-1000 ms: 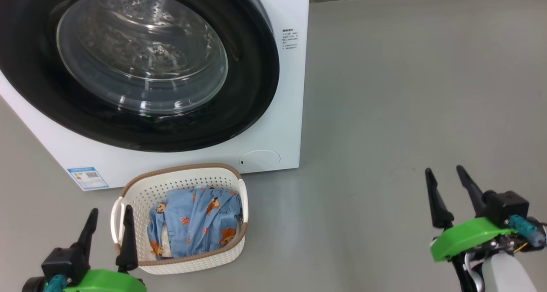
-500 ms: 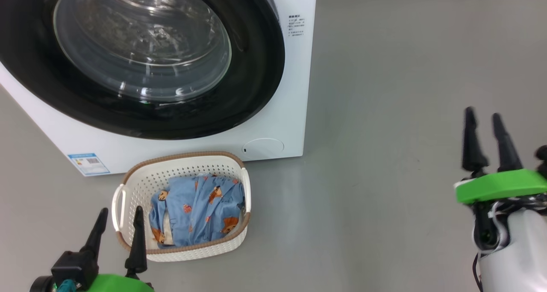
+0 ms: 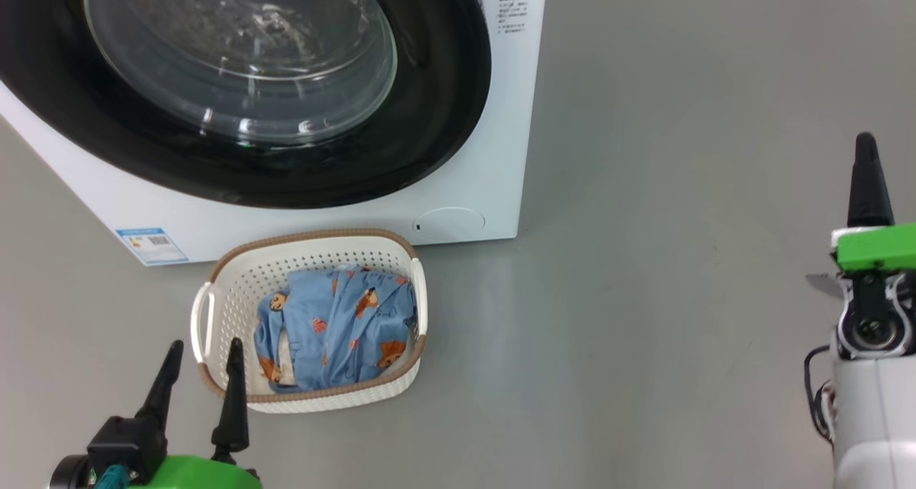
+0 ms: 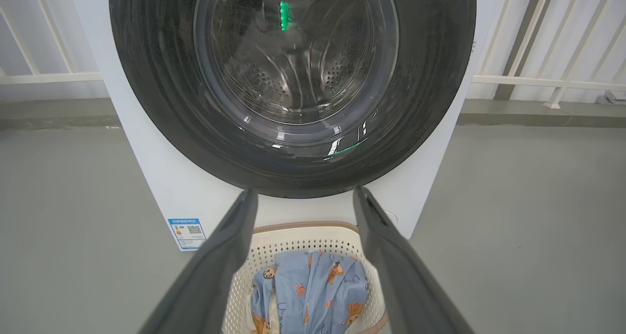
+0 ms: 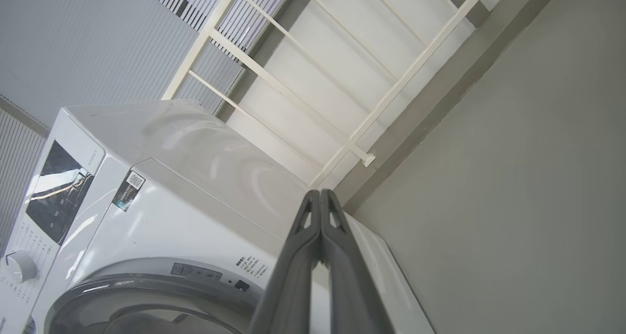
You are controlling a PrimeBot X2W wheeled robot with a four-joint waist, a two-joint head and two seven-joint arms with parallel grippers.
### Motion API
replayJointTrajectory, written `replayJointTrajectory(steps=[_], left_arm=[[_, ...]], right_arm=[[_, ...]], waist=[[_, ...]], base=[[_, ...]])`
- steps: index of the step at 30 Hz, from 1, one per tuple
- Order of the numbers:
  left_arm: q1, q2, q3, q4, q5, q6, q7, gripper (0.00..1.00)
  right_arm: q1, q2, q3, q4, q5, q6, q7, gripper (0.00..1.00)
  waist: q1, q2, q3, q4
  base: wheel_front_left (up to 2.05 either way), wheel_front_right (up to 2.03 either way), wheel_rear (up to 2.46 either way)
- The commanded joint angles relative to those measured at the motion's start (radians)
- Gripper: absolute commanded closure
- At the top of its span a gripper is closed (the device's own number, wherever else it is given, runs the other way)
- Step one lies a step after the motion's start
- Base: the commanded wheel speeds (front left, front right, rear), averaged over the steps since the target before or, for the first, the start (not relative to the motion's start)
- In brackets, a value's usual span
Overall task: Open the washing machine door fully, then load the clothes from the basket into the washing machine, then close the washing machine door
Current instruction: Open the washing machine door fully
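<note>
Grey floor (image 3: 680, 296) bearing washing machine (image 3: 501, 152), door (image 3: 444, 102) sitting slightly ajar; basket (image 3: 308, 235) holding clothes (image 3: 336, 324), resting just before it. Left gripper (image 3: 205, 344) hovering near basket, jaws spread; right gripper (image 3: 866, 145) jaws pressing together, empty.

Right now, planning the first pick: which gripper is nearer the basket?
Left. The left gripper, open, sits by the basket's near left corner; the right gripper, shut, is far off to the basket's right, above the floor.

The washing machine door (image 3: 240, 59) sits only slightly ajar, so there is no clear way into the washing machine (image 3: 512, 117). The basket (image 3: 308, 237) just before it is open-topped and reachable from above. Bare floor (image 3: 680, 260) spreads wide on the right.
</note>
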Motion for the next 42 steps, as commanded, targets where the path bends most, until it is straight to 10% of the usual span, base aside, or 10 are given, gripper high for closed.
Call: replayJointTrajectory(steps=[1,42], left_arm=[[-0.024,0.014,0.028,-0.031,0.008,-0.003,-0.009,0.00],[-0.161,0.013,-0.127,-0.127,-0.058,0.029,-0.009,0.00]], right_arm=[[-0.052,-0.013,0.012,-0.012,0.033,-0.001,0.029,1.00],[-0.737,-0.008,-0.117,0.435,0.279,-0.001,0.668,1.00]], waist=[[0.0000,0.0000,0.014,0.008],[0.0000,0.0000,0.285,0.162]], base=[[0.00,0.00,0.00],[0.00,0.00,0.00]])
